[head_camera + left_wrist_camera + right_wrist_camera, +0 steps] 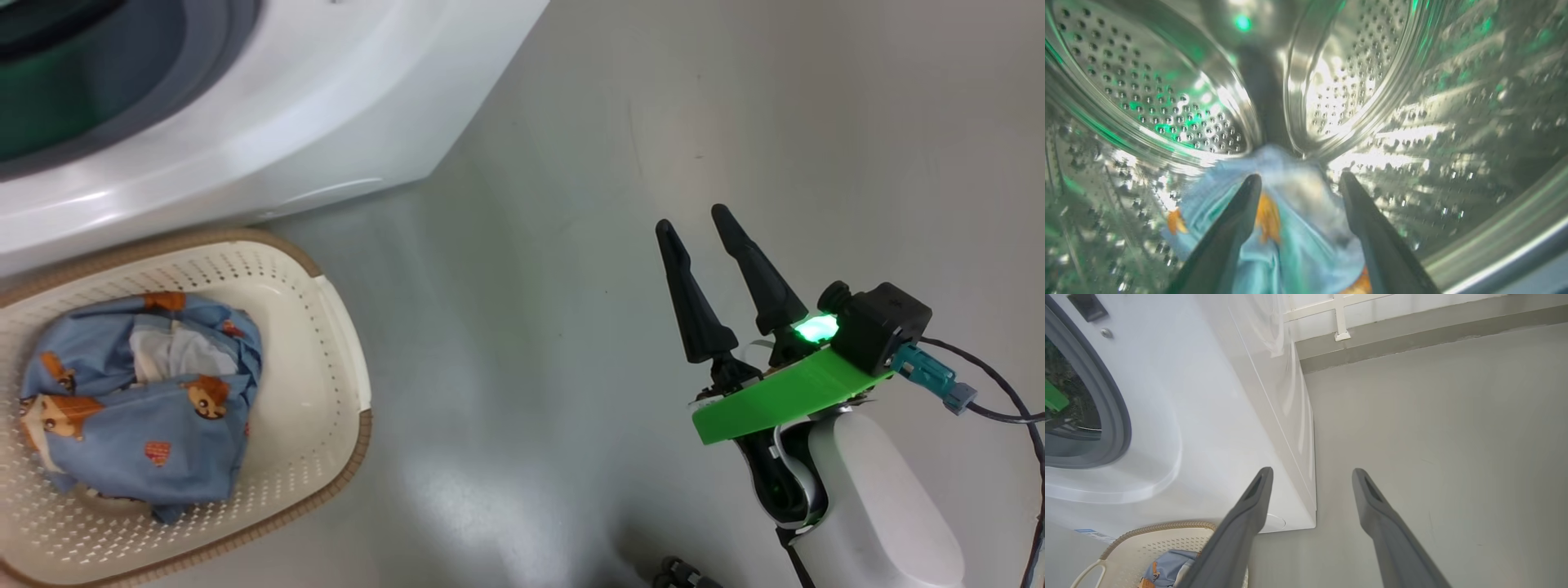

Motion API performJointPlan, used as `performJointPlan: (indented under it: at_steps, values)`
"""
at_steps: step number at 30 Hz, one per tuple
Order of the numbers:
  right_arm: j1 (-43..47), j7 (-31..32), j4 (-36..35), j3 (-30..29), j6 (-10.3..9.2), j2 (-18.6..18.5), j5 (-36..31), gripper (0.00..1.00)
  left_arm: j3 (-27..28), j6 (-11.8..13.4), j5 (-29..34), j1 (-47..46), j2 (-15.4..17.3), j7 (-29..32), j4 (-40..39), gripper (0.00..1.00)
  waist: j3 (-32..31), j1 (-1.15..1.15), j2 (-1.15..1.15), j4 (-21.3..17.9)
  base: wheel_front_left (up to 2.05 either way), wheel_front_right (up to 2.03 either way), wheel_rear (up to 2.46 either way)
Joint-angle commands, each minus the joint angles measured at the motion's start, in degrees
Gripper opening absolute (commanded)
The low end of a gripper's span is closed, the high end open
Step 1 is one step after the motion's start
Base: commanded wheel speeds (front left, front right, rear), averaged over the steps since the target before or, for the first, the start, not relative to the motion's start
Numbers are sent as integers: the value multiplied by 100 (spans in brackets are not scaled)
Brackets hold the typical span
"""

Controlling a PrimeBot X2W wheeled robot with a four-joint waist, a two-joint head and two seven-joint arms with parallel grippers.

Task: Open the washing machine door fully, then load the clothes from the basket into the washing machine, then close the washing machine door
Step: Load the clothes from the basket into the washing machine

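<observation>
My left fingers (1237,220) stand wide apart inside the perforated steel drum (1167,81), with a light blue bear-printed garment (1298,245) lying between them. My right fingers (690,302) are spread wide over the grey floor (531,245). At their 9 o'clock the second blue garment (139,392) lies in the cream perforated plastic basket (326,351), and at 11 o'clock stands the white front-loading washing machine (326,106).

Your right hand (1311,473) shows both fingers (1237,531) spread wide over the grey floor (1433,437), beside the front corner of the white washing machine (1208,416). You see its grey gasket (1116,416) at far left. At lower left the basket (1159,527) holds blue clothes (1167,567), partly hidden by one finger
</observation>
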Motion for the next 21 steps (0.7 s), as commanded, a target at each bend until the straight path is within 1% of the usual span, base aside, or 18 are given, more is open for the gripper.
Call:
performJointPlan:
  at_steps: [1,5,9,14,21]
  values:
    - [12,-27,-94,116,9,17,65,100,58,-18,64,4,238,-29,-4,100,-81,0,0,69,0,0,0]
    - [-9,-27,-55,106,9,17,24,100,1,-35,94,-52,149,-29,397,100,-206,0,0,154,0,0,0]
    - [-15,-27,1,106,9,17,4,100,15,-48,81,76,53,-29,481,100,-385,0,0,234,0,0,0]
    - [2,-27,75,81,9,17,-32,100,43,-58,49,403,-48,-29,401,100,-678,0,0,342,0,0,0]
    - [85,-27,206,-13,9,17,-159,100,116,-63,-55,1130,-213,-29,27,100,-1205,0,0,540,0,0,0]
